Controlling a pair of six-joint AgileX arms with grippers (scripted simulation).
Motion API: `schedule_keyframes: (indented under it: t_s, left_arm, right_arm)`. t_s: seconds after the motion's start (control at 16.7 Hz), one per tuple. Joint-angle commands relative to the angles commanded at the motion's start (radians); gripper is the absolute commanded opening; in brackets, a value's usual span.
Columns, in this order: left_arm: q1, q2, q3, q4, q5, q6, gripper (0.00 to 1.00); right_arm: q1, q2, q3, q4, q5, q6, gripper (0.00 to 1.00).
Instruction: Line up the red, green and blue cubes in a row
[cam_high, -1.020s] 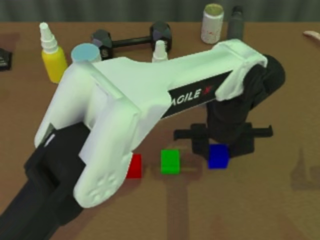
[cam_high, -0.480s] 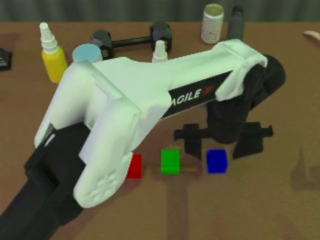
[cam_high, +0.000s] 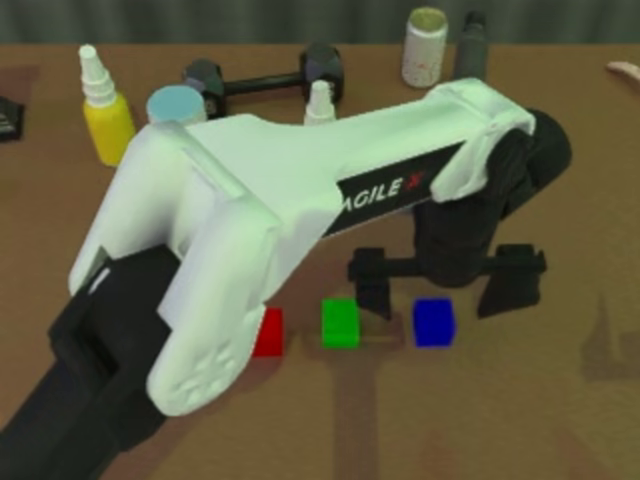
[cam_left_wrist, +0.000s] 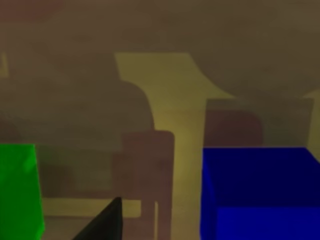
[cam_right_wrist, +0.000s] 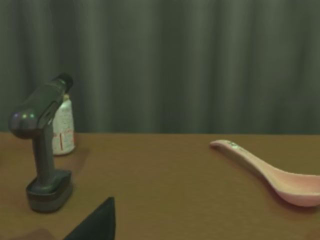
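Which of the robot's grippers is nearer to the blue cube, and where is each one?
Left. The left gripper hangs open just above the blue cube, its fingers spread wide to either side. The right gripper is out of the top view, off toward the table's right end.

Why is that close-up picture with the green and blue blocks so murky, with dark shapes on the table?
In the left wrist view the dark patches are soft shadows on the table, between green cube and blue cube; the top view shows faint shadows too.
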Motion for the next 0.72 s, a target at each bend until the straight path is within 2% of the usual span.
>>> schedule_keyframes:
  t_s: [0.18,0.54,0.72]
  left_arm:
    - [0.002,0.002,0.017,-0.017,0.000,-0.002,1.00]
    - [0.011,0.004,0.239,-0.239,0.001,-0.006,1.00]
    - [0.016,0.000,0.278,-0.278,0.000,-0.006,1.00]
  right_arm:
    - [0.000,0.000,0.000,0.000,0.000,0.000,1.00]
    - [0.000,0.000,0.000,0.000,0.000,0.000,1.00]
    - [0.000,0.000,0.000,0.000,0.000,0.000,1.00]
